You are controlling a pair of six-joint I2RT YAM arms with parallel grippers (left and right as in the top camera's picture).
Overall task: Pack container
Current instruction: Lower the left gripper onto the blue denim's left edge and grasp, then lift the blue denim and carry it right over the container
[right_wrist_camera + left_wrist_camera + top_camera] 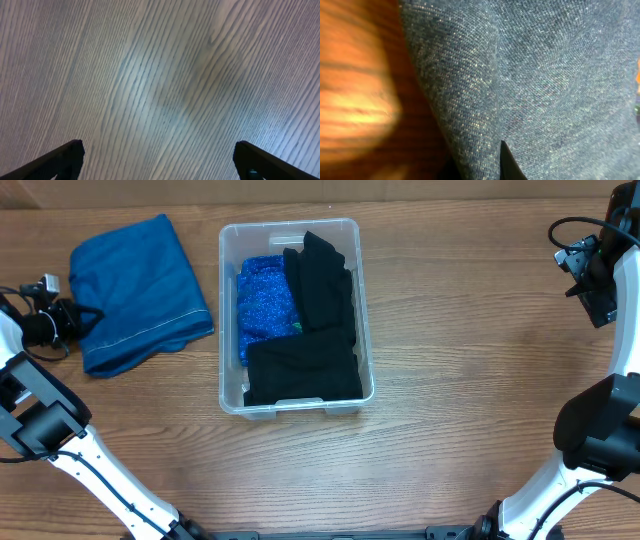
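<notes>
Our left claw (80, 320) sits at the far left of the table (470, 360), closed down tight on the near-left edge of a folded blue cloth (140, 290), where the fabric bunches up against it. From the left wrist camera we see little else: blue woven fabric (545, 75) fills nearly the whole view, with a fold running down the middle, one dark fingertip (509, 164) poking up at the bottom edge and a blurred strip of wood at the left. The rest of the cloth lies flat on the wood, spreading right from the claw towards the container (228, 320) but not touching it. The container stands near the middle of the table, upright, its long side running away from us. Inside it, a sparkly blue fabric (262, 300) lies along the left side, a black garment (322, 280) lies along the right, and another black piece (300, 372) is folded across the near end. A small green bit (297, 327) shows between the blue and the black. Our right claw (160, 165) is spread wide with nothing between its fingers. It hangs over bare wood at the far right, well apart from the container.
</notes>
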